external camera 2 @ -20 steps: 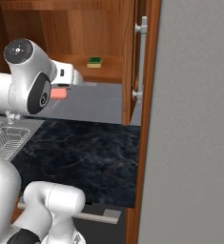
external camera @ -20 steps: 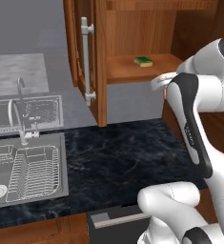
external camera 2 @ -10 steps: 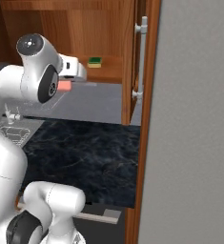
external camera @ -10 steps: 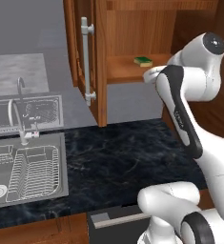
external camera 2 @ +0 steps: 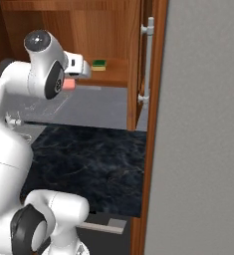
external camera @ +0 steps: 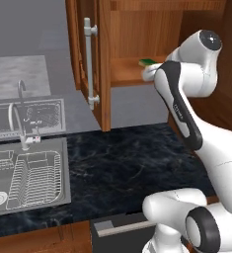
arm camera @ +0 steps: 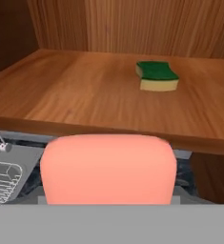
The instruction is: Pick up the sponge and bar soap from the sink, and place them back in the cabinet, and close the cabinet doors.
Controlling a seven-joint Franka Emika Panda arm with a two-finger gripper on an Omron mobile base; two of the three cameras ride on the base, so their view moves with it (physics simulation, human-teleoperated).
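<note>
Hand view shows the gripper (arm camera: 107,202) clamped on the bar soap (arm camera: 107,167) before the cabinet (arm camera: 85,102) shelf; next, reach in beside the sponge (arm camera: 156,75).

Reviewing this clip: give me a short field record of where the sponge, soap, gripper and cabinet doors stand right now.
sponge: green-topped, yellow-edged sponge lies flat on the wooden cabinet shelf
soap: salmon-pink bar soap held in the gripper, in front of the shelf edge
gripper: shut on the soap
doors: reddish-brown cabinet doors open
sink: steel sink holds no sponge or soap

Salmon-pink bar soap (arm camera: 107,167); green-and-yellow sponge (arm camera: 157,75)
</note>
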